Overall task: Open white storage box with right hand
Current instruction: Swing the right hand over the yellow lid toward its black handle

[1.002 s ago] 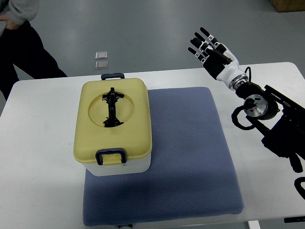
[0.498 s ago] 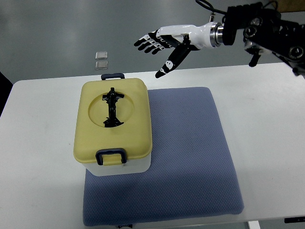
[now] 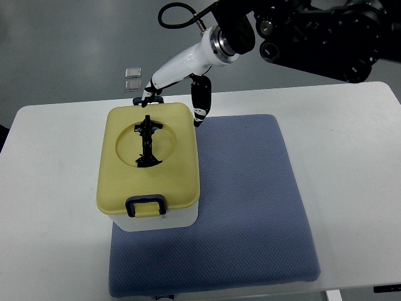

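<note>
Right hand (image 3: pixel 178 84), fingers spread and holding nothing, reaches the far edge of the storage box (image 3: pixel 149 166). Box sits on a blue mat (image 3: pixel 250 207) covering a white bench (image 3: pixel 50 238); beyond lies grey floor (image 3: pixel 75 37).

Beneath the glossy white plastic right hand (image 3: pixel 178 78) sits a smooth matt yellow plastic lid (image 3: pixel 149 162) on a white plastic box (image 3: pixel 164 220), beside it a dimpled blue cloth mat (image 3: pixel 250 207) on a smooth white table (image 3: pixel 351 182).

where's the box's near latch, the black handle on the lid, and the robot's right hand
near latch (image 3: pixel 146 205), top view, middle of the dark clasp on the lid's near edge
black handle (image 3: pixel 147 141), top view, middle of its bar
right hand (image 3: pixel 178 69), top view, white back of the hand
</note>
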`<state>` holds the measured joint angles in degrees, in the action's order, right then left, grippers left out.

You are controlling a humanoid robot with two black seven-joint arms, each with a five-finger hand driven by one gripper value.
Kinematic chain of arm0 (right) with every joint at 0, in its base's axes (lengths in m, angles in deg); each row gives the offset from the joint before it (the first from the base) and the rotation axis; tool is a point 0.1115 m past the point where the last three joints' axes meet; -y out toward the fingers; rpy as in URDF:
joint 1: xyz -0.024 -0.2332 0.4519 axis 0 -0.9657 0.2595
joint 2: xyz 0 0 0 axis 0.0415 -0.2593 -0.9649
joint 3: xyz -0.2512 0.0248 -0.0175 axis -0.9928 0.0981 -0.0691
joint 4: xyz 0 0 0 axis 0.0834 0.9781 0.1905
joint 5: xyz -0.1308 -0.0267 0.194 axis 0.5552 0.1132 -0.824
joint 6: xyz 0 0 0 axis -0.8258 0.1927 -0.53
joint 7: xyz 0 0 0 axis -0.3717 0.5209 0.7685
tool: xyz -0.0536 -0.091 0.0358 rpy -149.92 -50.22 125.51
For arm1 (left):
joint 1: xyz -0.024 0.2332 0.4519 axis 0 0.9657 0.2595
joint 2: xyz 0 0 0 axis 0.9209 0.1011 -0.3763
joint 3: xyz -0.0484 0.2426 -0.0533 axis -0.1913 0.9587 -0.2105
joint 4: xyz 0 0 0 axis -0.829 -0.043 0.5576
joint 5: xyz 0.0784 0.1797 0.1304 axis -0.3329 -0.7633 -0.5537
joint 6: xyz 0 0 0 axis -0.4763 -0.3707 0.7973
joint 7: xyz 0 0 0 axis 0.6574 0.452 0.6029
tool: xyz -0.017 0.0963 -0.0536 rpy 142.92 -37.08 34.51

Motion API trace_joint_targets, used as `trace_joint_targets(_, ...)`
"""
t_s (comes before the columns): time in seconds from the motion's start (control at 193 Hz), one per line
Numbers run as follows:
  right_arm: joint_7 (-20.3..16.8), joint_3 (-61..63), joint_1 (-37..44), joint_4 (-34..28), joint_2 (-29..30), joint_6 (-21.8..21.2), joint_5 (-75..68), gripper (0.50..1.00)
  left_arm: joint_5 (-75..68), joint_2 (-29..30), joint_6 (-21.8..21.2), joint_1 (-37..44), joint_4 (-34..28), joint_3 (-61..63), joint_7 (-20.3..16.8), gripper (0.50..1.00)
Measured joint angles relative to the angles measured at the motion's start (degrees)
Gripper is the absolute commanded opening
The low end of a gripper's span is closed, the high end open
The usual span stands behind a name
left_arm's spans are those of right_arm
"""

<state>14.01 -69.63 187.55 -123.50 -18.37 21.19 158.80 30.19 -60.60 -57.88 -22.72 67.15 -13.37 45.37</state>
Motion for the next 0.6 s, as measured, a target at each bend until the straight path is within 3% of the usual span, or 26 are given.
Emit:
trace_joint_targets(0.249, 0.5, 0.3, -0.3, 0.0, 2.0, 8.4, 1.3, 0.926, 0.0, 0.0, 0.0, 0.0, 0.1, 0.1, 0.0, 1.000)
trace_joint_targets(0.602, 2.3, 0.5, -1.8, 0.0, 2.9, 12.2, 1.2, 0.926, -0.1, 0.0, 0.0, 0.0, 0.1, 0.1, 0.0, 1.000)
